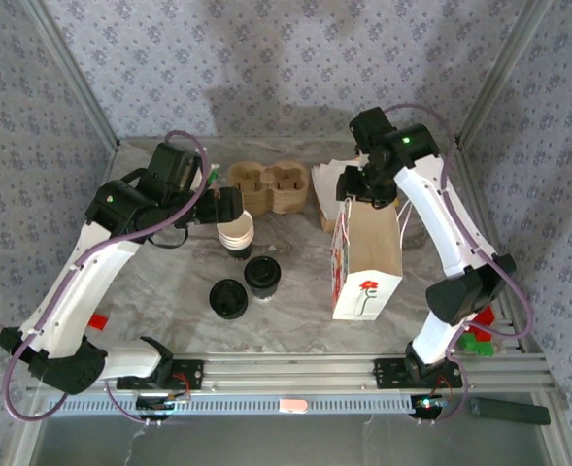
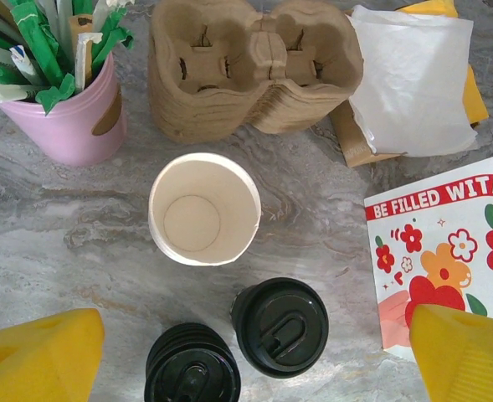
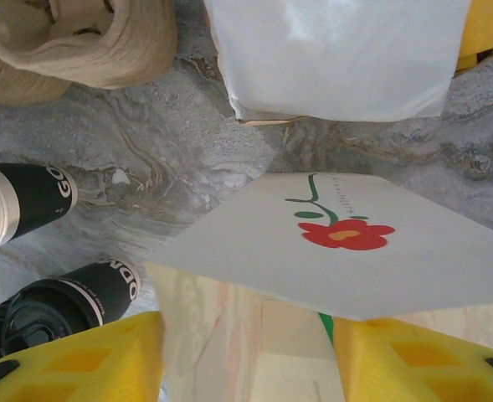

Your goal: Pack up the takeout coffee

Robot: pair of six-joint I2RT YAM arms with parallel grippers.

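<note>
- Takeout coffee (image 2: 281, 325): black-lidded cup, upright on the marble table (image 2: 45, 243), lower centre of my left wrist view; in the top view (image 1: 263, 275) it stands just below centre, left of the paper bag.
- Loose black lids (image 2: 192, 373): just lower left of the coffee, close beside it.
- Stack of lidless cups (image 2: 204, 209): upper left of the coffee, apart from it.
- My left gripper (image 1: 227, 207): above the cup stack, yellow fingers (image 2: 41, 356) spread wide, holding nothing.
- Paper bag (image 1: 366, 262): upright, red flower print, right of centre.
- My right gripper (image 3: 250, 360): at the bag's top, which fills the gap between its parted fingers; I cannot tell whether they press on it.
- Cardboard cup carriers (image 2: 254, 67): top centre.
- Pink cup of green-wrapped sticks (image 2: 70, 117): upper left.
- White napkins (image 2: 409, 79): upper right.
</note>
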